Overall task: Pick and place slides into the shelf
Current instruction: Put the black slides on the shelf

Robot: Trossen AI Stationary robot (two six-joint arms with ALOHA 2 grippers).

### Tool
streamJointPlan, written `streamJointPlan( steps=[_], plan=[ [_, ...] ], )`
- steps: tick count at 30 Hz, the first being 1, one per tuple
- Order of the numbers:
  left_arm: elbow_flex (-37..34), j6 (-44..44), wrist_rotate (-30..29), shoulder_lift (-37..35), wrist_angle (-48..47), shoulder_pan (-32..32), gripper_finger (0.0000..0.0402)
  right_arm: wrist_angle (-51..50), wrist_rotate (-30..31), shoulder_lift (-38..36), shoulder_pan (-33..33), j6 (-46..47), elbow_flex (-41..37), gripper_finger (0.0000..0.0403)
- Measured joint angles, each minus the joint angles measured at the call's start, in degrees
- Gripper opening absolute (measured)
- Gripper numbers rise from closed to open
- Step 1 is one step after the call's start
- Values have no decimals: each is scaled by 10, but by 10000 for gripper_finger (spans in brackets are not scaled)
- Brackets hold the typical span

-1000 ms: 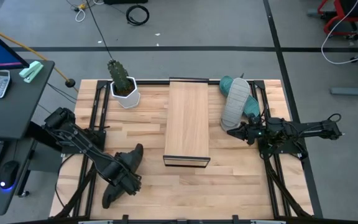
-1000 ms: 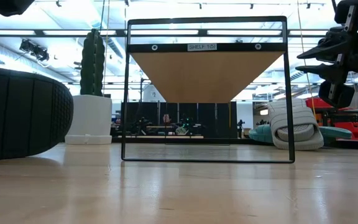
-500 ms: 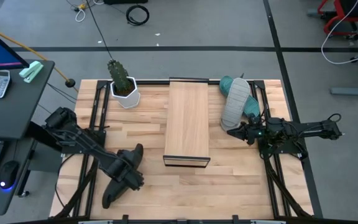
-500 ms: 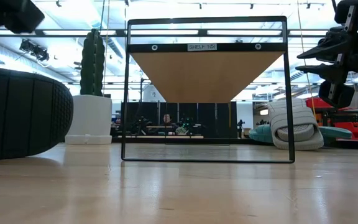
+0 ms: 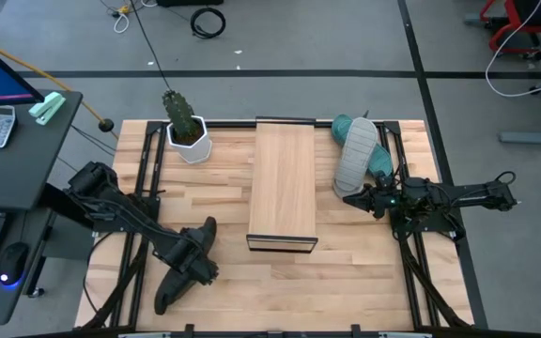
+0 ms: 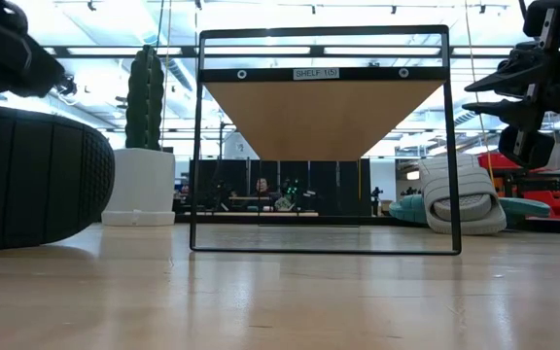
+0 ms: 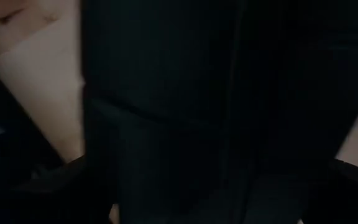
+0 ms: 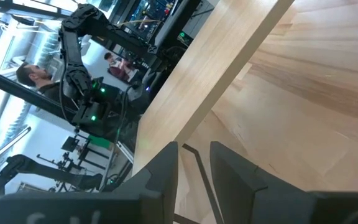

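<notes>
1. Lower than a second ago, the left arm's wrist now shows at the upper left of the low view, and the left jaws (image 5: 188,272) have shifted a little along the black slide (image 5: 178,273) at the worktop's (image 5: 346,282) near left.
2. The left jaws are open at the black slide; its wrist view is filled with dark ribbed foam (image 7: 185,112).
3. From table height the black slide (image 6: 37,175) stands on its side edge on the worktop at the left.
4. Right jaws (image 5: 353,199) hover at the right of the shelf (image 5: 284,183), unchanged; the two fingers (image 8: 160,174) stand a narrow gap apart with nothing between them.
5. Lengthways down the worktop's middle stands the shelf, its black frame (image 6: 324,141) upright and empty beneath the board.
6. Grey slide (image 5: 355,155) rests on the teal slide (image 5: 376,155) at the far right, just beyond the right jaws.
7. A cactus in a white pot (image 5: 186,127) stands at the far left.
</notes>
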Motion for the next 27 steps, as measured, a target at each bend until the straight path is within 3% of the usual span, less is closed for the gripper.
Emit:
streamJointPlan(
  steps=[6, 17, 23, 27],
  plan=[
    [-4, -3, 0, 0, 8, 2, 375, 0, 0, 0, 0, 0, 0, 101],
    [-3, 0, 0, -2, 10, 3, 235, 0, 0, 0, 0, 0, 0, 99],
    [28, -3, -9, -4, -7, 3, 244, 0, 0, 0, 0, 0, 0, 99],
    [85, 2, -37, -4, -81, 9, 258, 0, 0, 0, 0, -1, 0, 99]
  ],
)
